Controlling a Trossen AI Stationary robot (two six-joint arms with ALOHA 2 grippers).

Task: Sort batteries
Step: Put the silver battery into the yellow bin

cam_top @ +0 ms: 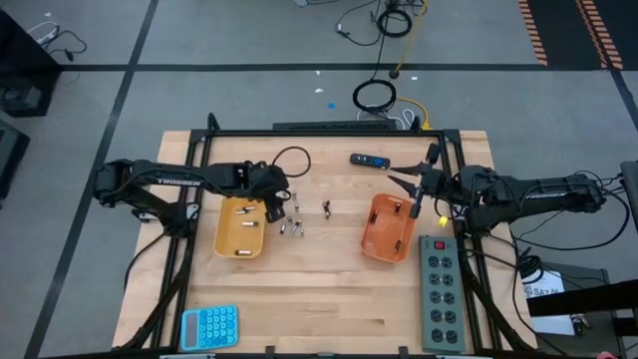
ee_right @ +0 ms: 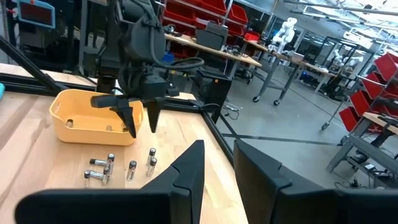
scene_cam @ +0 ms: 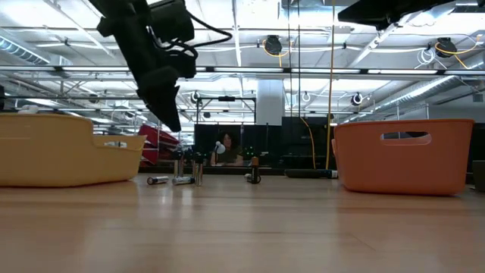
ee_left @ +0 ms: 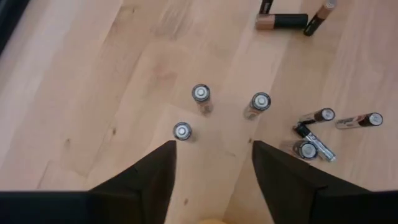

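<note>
- Over the loose batteries (cam_top: 292, 225) hangs the left gripper (cam_top: 273, 211), jaws spread wide and empty, touching nothing; its fingers (ee_left: 152, 177) point down at three cells standing upright on the bench (cam_top: 319, 299).
- From the bench's left side the left arm reaches in level across the yellow tray (cam_top: 241, 229), with the wrist bent so the gripper points downward just beside the tray's right edge.
- Above the far edge of the orange tray (cam_top: 387, 227) sits the right gripper (cam_top: 407, 179), jaws parted and holding nothing; the right arm stretches in level from the bench's right side.
- Between the two trays lie most of the batteries, some upright, some on their sides, with a couple more near the middle (cam_top: 326, 208).
- Inside the yellow tray are a few small cells (cam_top: 245, 213).
- What the orange tray holds cannot be told.
- Elsewhere on the bench: a power strip (cam_top: 442, 293) at the right, a blue calculator (cam_top: 210, 325) at the near left.
</note>
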